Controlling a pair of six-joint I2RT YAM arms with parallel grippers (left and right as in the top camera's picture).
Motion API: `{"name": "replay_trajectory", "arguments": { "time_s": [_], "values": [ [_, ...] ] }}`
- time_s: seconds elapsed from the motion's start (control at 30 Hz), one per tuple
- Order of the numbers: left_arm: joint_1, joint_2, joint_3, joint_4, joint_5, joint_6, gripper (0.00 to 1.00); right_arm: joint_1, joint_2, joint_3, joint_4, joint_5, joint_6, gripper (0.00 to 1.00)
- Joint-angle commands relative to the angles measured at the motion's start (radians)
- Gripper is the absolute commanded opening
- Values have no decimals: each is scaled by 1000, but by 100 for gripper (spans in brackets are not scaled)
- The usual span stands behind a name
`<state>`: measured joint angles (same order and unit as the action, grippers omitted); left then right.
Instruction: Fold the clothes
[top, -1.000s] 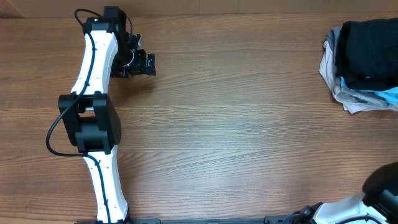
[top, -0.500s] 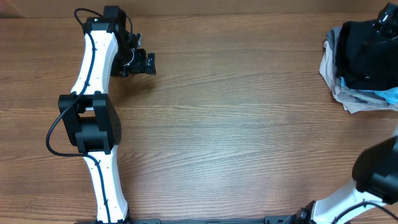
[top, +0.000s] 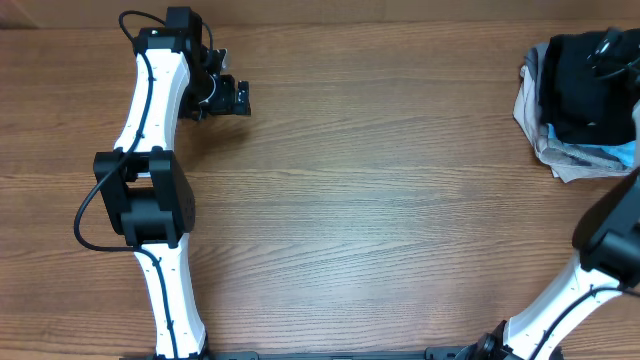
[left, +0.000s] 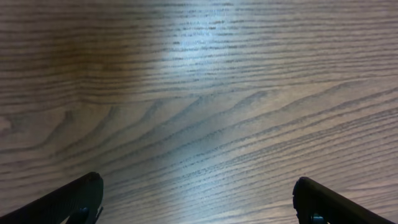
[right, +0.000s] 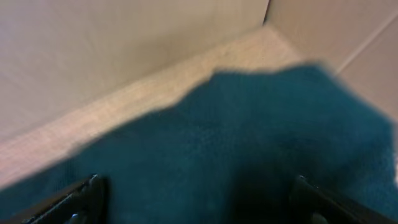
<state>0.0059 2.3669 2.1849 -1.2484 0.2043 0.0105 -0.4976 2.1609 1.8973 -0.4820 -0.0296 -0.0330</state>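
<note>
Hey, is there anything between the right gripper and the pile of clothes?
Nothing visible. The right gripper sits open directly over the dark garment topping the clothes pile. Its wrist view shows fabric ahead.

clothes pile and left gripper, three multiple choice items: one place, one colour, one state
1. Where on the table is the clothes pile? A centre B right end C left end
2. Its top garment is: A red B dark C yellow
3. The left gripper is: A open B shut on cloth C shut, empty
Answers: B, the overhead shows it at the right end; B, it looks black from above; A, its fingers stand wide apart over bare wood.
</note>
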Motion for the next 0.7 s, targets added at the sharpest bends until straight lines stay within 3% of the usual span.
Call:
{"name": "replay_trajectory", "arguments": {
  "time_s": [0.0, 0.33, 0.67],
  "values": [
    [-8, 5, 3, 8, -4, 12, 100, -1, 109, 12, -11, -17, -1, 100],
    [-8, 5, 3, 8, -2, 8, 100, -2, 414, 5, -124, -17, 2, 100],
    [-18, 5, 3, 8, -2, 8, 100, -2, 452, 12, -200, -17, 3, 100]
  ]
}}
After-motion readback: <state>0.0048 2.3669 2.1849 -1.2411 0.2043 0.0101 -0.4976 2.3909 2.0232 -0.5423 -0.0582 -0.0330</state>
